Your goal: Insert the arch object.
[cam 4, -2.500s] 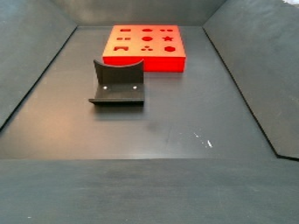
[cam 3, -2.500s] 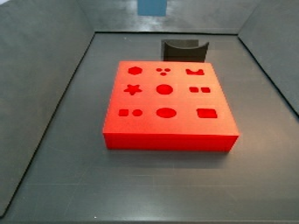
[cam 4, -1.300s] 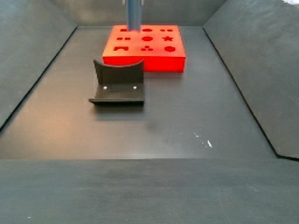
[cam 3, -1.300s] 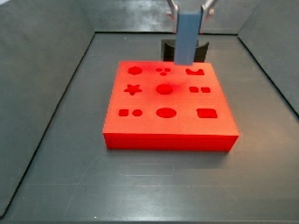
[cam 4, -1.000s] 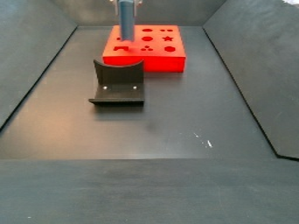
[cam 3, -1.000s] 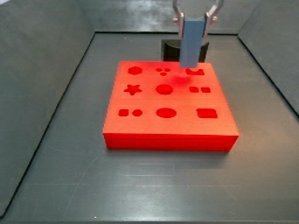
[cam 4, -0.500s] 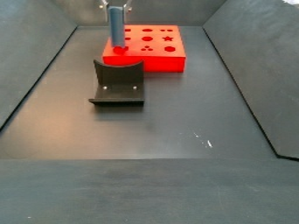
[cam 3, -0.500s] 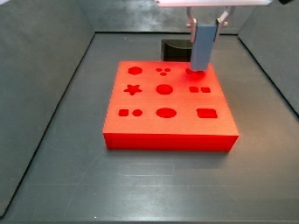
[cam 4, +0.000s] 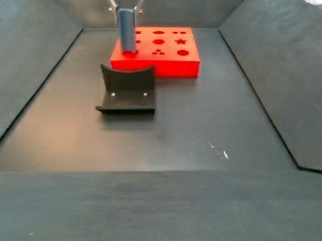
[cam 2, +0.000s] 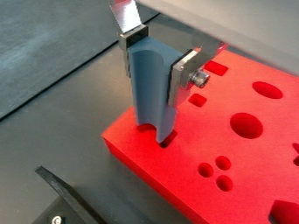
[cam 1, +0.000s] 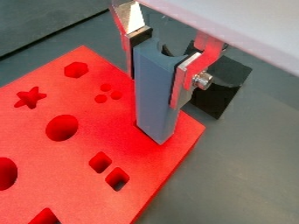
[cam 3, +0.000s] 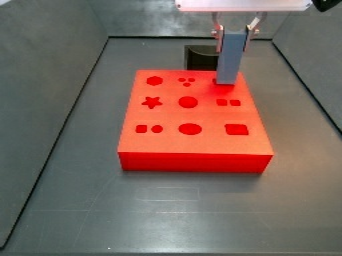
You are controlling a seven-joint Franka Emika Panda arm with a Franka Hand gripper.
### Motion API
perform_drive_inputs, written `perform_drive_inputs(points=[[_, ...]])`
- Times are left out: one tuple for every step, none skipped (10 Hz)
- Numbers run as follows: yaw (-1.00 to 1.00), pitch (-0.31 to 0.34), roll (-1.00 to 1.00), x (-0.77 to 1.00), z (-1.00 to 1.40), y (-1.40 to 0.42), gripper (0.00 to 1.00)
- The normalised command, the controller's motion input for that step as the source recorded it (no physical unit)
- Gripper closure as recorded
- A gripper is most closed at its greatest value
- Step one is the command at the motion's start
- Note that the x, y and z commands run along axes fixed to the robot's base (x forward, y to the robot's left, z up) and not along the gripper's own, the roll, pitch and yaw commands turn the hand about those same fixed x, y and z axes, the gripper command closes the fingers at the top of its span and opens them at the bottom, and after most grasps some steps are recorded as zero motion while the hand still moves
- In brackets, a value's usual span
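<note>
My two-finger gripper (cam 1: 162,54) is clamped on the tall blue-grey bar (cam 1: 155,92), whose lower end meets the red board (cam 1: 82,131) at its corner. The small dark arch object is the fixture's curved upright. The dark L-shaped fixture (cam 4: 127,90) stands just beside the board.

Board (cam 3: 194,120) lies on the floor (cam 3: 80,200). The fixture (cam 3: 199,52) is on the floor too, just off the board's far edge in a side view and in front of the board (cam 4: 157,52) from the opposite side (cam 4: 126,89); whether they touch is unclear. Gripper (cam 3: 231,28) hangs above the board's fixture-side corner, with a bar (cam 3: 230,58) upright between its fingers (cam 1: 193,68). Bar's lower end (cam 2: 162,131) sits at that corner of the board top (cam 2: 222,131).
</note>
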Motion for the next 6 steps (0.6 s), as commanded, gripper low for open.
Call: perform_drive_inputs(points=[[0.25,0.0,0.07,0.08,-0.1,0.0,1.0],[0.26,0.0,0.05,0.04,-0.12,0.0,1.0],[0.26,0.0,0.08,0.0,-0.13,0.0,1.0],[0.25,0.0,0.13,-0.01,-0.15,0.0,1.0],[0.2,0.0,0.09,0.01,-0.13,0.0,1.0],[0.14,0.0,0.11,0.0,-0.13,0.0,1.0]])
